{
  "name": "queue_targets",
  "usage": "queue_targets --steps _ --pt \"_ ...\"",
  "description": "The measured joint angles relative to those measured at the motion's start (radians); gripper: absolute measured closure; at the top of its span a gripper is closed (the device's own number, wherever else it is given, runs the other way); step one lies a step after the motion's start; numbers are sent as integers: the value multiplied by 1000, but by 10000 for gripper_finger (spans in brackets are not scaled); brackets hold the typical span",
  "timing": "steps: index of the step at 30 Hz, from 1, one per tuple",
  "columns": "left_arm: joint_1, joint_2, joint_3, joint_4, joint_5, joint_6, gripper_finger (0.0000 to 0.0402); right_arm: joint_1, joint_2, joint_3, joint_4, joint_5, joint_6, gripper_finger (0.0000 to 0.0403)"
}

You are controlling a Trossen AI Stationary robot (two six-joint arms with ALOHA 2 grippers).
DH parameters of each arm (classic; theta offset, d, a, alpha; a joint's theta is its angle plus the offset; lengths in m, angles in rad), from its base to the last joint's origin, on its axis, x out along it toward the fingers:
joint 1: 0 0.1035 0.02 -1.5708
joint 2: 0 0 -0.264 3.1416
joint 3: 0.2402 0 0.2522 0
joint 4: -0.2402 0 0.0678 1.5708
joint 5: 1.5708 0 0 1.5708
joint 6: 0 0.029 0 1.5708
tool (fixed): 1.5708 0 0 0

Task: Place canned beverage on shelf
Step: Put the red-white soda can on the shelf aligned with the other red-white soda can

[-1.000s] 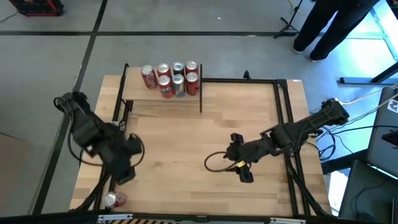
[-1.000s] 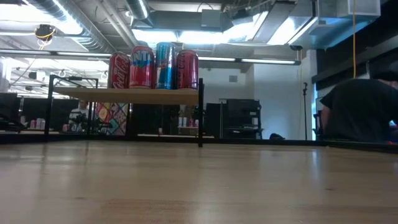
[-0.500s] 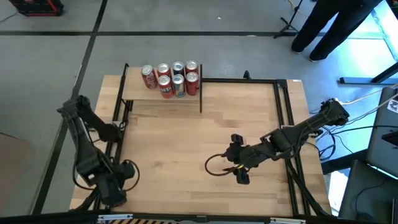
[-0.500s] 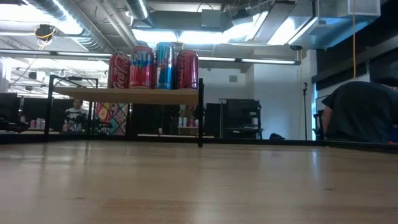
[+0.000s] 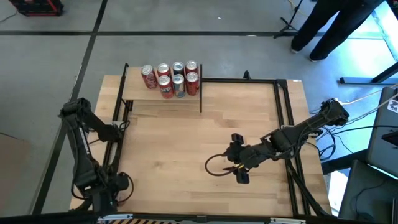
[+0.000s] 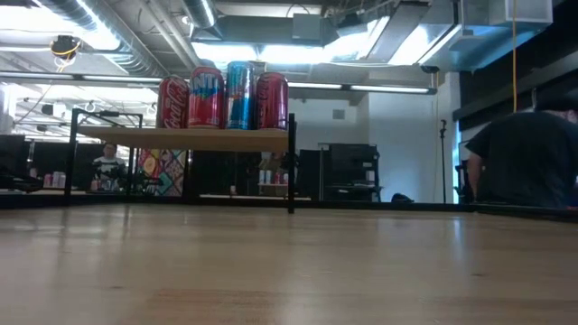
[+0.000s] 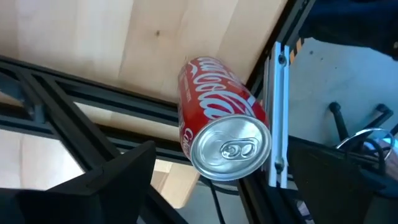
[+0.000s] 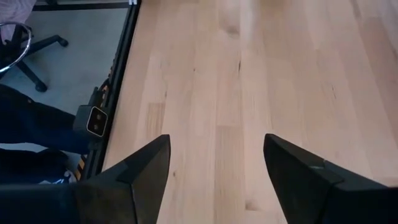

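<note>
We log seven cylindrical aluminium cans (image 5: 170, 79) on small light-wood shelf with black metal posts (image 5: 137, 92), far left. Red cola can with silver lid (image 7: 221, 134) lies on side at near-left table corner, below spread left gripper (image 7: 224, 186) fingers, ungrasped. Right gripper (image 8: 214, 171) open, empty, mid-table.

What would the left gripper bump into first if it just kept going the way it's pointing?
Most likely the red can lying on its side at the table's corner. It sits below the open fingers of the left gripper, with nothing closer in line, though depth is hard to judge.
</note>
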Motion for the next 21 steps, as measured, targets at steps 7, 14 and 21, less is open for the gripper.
queue_targets --steps 7,14,21 --pt "-26 0 -54 41 2 2 50 0 0 0 -2 24 -1 155" --pt "-34 0 -96 137 3 2 50 0 0 0 -2 26 -3 155" --pt "-50 0 -131 179 3 0 50 0 0 0 -3 53 -4 155"
